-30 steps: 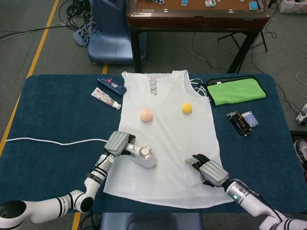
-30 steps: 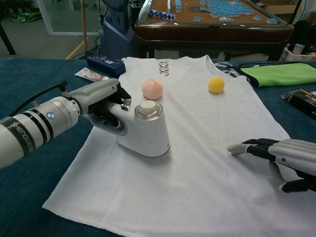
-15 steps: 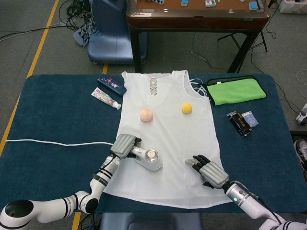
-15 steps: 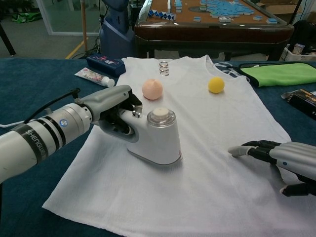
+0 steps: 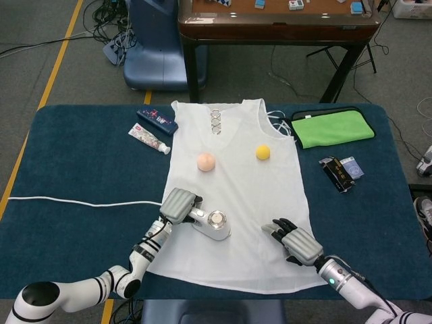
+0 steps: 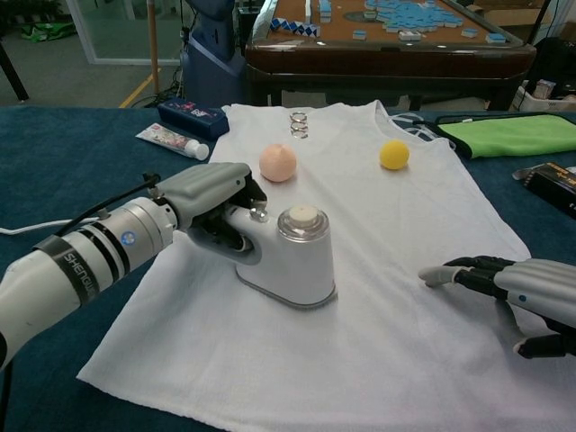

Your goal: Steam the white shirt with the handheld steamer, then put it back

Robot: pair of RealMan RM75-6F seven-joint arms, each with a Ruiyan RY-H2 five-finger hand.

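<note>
The left hand [image 6: 211, 193] has its fingers [image 6: 241, 184] wrapped around the handle of the handheld steamer [image 6: 292, 256], which stands soleplate-down on the white shirt [image 6: 360, 306], toward the shirt's left side and its lower half. The left forearm reaches in from the near left corner of the bench [image 5: 74, 169], low and nearly level, with a white cord [image 5: 74, 201] trailing across the blue cloth to the left edge. The right hand [image 6: 517, 292] lies palm-down on the shirt near its right hem, dark fingers [image 6: 459, 268] spread and extended, holding nothing. Its arm enters from the near right corner.

The shirt lies flat in the middle of the bench, collar toward the far edge. On it rest a pink ball [image 6: 277, 162] and a yellow ball [image 6: 393, 154], well apart. A green cloth [image 5: 332, 128] lies near the far right corner.
</note>
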